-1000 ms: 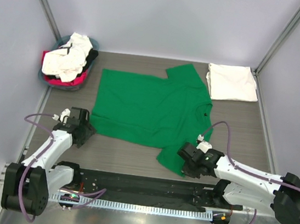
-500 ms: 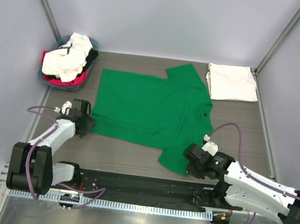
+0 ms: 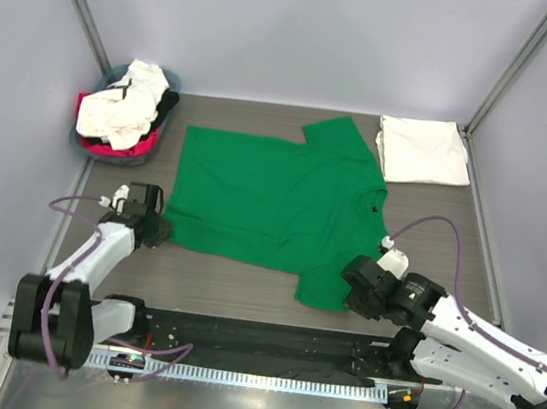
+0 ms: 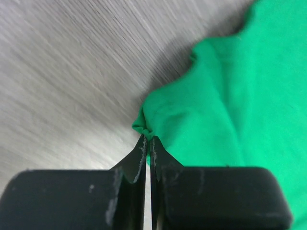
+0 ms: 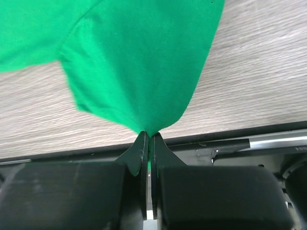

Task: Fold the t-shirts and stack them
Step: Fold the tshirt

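A bright green t-shirt (image 3: 274,200) lies spread flat across the middle of the table. My left gripper (image 3: 157,225) is shut on its near left hem corner, and the green t-shirt (image 4: 225,96) bunches at the fingertips of the left gripper (image 4: 147,139). My right gripper (image 3: 352,283) is shut on the near sleeve; that sleeve of the green t-shirt (image 5: 139,57) hangs pulled to a point from the tips of the right gripper (image 5: 148,135). A folded white t-shirt (image 3: 422,149) lies at the back right. More t-shirts (image 3: 123,109), white, pink-red and black, sit piled in the basket.
The round grey-blue basket (image 3: 81,142) stands at the back left corner. A black rail (image 3: 256,338) with the arm bases runs along the near edge. Grey walls and metal posts close in the table on three sides.
The left gripper closed on the green t-shirt's near left hem corner. The right gripper rose a little, drawing the sleeve with it.
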